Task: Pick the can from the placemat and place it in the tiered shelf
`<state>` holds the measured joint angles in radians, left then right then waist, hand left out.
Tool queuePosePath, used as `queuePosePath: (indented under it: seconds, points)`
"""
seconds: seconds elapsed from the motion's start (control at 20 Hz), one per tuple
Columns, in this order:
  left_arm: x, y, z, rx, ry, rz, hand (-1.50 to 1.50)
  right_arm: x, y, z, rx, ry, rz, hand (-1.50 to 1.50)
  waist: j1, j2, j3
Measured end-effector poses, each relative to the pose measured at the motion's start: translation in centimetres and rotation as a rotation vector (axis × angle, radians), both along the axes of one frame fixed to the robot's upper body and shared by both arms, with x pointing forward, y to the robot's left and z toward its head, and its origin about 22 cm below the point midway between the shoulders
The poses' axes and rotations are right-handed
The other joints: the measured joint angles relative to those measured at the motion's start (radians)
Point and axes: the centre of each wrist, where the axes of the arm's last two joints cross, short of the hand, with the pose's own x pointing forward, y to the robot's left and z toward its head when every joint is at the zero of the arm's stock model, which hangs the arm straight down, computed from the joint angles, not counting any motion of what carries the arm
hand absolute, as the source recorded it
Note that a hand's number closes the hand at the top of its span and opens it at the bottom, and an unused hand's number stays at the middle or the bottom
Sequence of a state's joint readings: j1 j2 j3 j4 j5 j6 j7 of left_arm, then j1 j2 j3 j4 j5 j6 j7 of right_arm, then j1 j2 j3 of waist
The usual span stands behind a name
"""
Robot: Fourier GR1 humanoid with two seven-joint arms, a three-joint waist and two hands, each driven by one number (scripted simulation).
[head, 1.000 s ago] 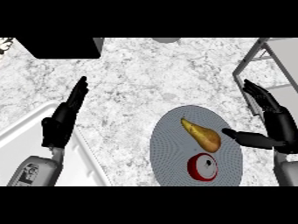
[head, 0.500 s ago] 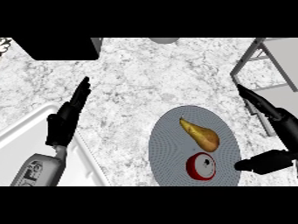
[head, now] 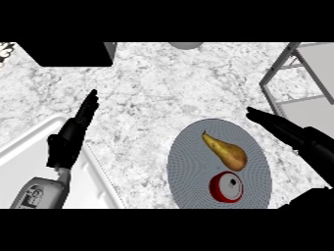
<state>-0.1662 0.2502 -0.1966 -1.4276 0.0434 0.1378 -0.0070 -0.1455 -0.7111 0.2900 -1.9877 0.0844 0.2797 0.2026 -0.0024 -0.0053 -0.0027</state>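
The can (head: 227, 186), red w/ a pale top, lay on the round grey placemat (head: 191, 171), near its lower edge. A pear (head: 225, 153) lay just above the can on the same mat, apart from it. The tiered shelf (head: 278, 73) stood at the table's (head: 162, 93) right side, cut off by the picture's edge, so only part of its frame and pale shelves showed.

Right robot hand (head: 299, 135) was beside the mat's right rim, fingers straight, holding nothing; the thumb was partly cut off at the bottom. Left robot hand (head: 72, 139) rested open, fingers up, at the left, over a white tray-like edge (head: 25, 157). A black box (head: 68, 54) sat top left; a grey round thing (head: 186, 45) at the top was mostly cut off, couldn't tell what.
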Motion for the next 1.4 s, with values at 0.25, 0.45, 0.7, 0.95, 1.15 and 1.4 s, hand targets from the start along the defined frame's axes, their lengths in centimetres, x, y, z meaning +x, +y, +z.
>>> queuePosePath:
  seconds: [0.25, 0.45, 0.7, 0.95, 1.15, 1.4]
  points:
    - [-0.1, 0.1, -0.1, -0.004, 0.002, 0.000, 0.00, -2.7, 2.7, 2.4, -0.237, -0.005, 0.014, -1.50, -0.002, 0.000, 0.000]
    - [0.1, -0.8, -0.2, -0.004, -0.001, 0.002, 0.00, -4.8, 4.5, 3.6, -0.319, -0.001, 0.005, -1.50, -0.002, 0.002, 0.001]
    - [0.3, -1.3, -0.2, -0.006, -0.002, -0.004, 0.00, -6.5, 6.0, 3.7, -0.338, 0.001, -0.011, -1.50, 0.000, 0.003, 0.002]
    - [0.0, -1.5, 0.8, -0.003, -0.001, -0.008, 0.00, -7.2, 7.1, 2.6, -0.342, -0.014, -0.018, -1.50, 0.001, 0.004, 0.002]
    - [0.4, -1.6, 0.6, -0.006, -0.002, 0.003, 0.00, -7.6, 7.8, 2.0, -0.336, 0.010, -0.023, -1.50, 0.000, 0.004, 0.002]
    - [0.2, -1.0, 0.4, -0.001, 0.000, -0.003, 0.00, -7.9, 8.6, 1.0, -0.327, 0.024, -0.029, -1.50, 0.000, 0.004, 0.003]
